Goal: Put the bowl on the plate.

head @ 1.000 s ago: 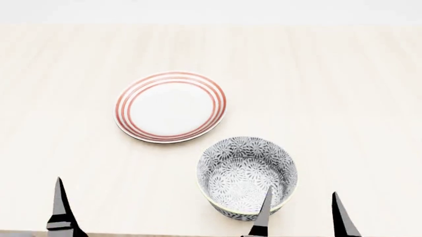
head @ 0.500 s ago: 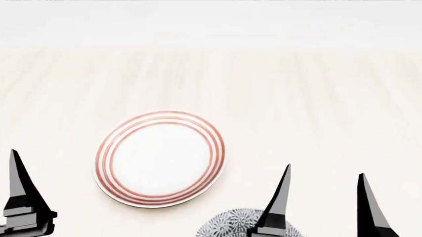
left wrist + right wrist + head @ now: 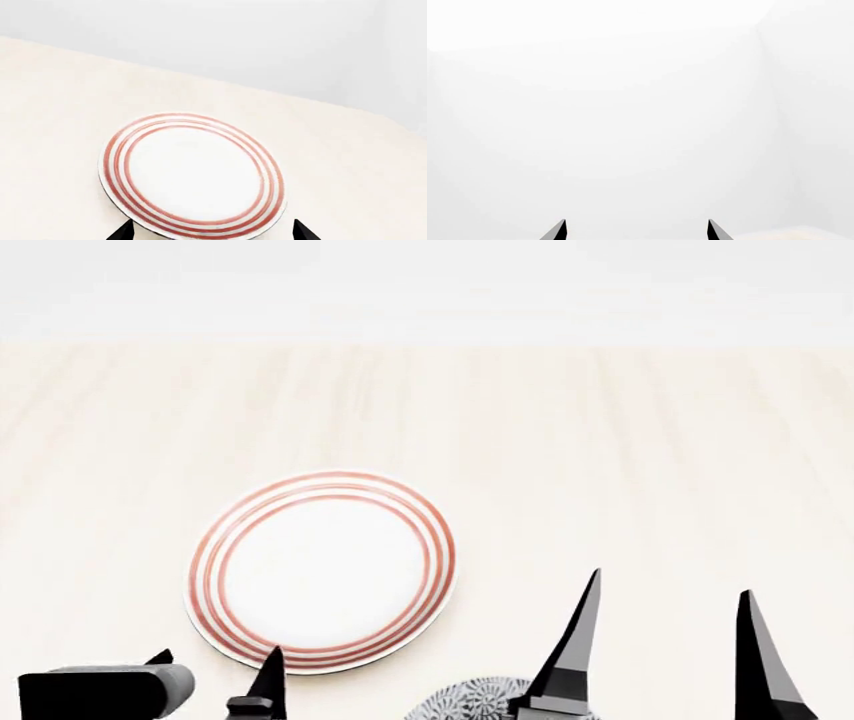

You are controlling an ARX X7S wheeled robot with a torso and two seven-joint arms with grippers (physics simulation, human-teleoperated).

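Right end effector (image 3: 667, 640), fingers spread and empty, idles to the right of the bowl (image 3: 483, 698); left one's grasp pending; plate (image 3: 320, 571) waits bare.

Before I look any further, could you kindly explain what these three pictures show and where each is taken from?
A simulated two-armed robot stands at a pale wooden table. The head view looks down from its head; the other two come from cameras near each gripper. On the table lies a red-ringed plate, and only the edge of a patterned bowl peeks in at the bottom. The left gripper is open beside the plate; the right gripper is open to the right of the bowl. Neither holds anything. The right wrist view faces mostly blank white.
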